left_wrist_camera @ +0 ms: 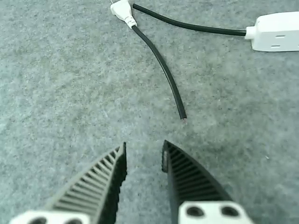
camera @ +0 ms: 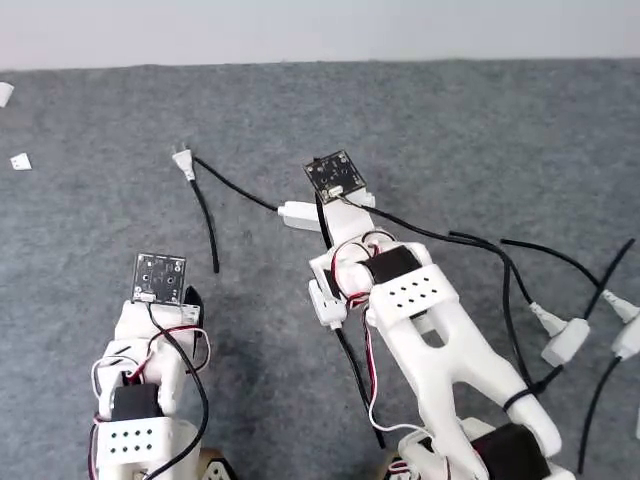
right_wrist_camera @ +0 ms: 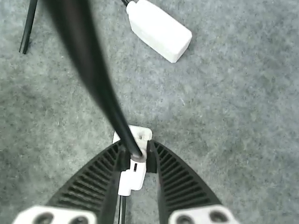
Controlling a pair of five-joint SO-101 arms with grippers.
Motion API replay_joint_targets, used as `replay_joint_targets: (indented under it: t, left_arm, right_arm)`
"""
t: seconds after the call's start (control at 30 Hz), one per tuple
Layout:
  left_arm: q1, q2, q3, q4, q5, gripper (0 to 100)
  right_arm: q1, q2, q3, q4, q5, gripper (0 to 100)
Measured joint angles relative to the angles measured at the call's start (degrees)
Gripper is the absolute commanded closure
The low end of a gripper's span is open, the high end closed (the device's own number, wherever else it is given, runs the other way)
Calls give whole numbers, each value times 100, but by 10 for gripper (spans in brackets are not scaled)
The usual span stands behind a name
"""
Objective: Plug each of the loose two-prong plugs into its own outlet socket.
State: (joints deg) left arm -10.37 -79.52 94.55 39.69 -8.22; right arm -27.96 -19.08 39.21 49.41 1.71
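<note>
Pinching of a white plug (right_wrist_camera: 130,179) by the right hand (right_wrist_camera: 135,154) is seen in the right wrist view. Ribbed fingers are pressed on both sides of the plug body, and its black cord (right_wrist_camera: 88,70) is led up past the cam. Prongs can't be made out.

A white outlet socket (right_wrist_camera: 159,29) is laid flat on the grey counter (camera: 450,130) ahead of the right hand, near the held plug but apart from it. From the socket a thin black lead (left_wrist_camera: 187,25) is run off toward a loose plug (camera: 183,160), which is laid well apart from the socket, on the left arm's side. A short cord (left_wrist_camera: 161,65) is attached to the loose plug and ends in a bare cut tip.

The left hand (left_wrist_camera: 142,149) is held nearly shut w/ nothing between the fingers, low over bare counter, w/ the short cord's cut tip just ahead.

At least four more white connector pieces (camera: 565,342) w/ black cords are laid at the counter's right edge in the high view. Plug or socket can't be told.
</note>
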Motion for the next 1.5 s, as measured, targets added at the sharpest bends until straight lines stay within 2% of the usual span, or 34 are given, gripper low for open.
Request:
replay_joint_targets:
  t: [0.2,1.2,1.5]
  left_arm:
    - [0,0,0,0,0,885]
    - [0,-44,0,0,0,882]
    - [0,-44,0,0,0,882]
  right_arm:
    - [-229,-18,88,-176,0,991]
    - [-88,-18,149,-404,501,990]
    - [-88,-35,879,-879,774,990]
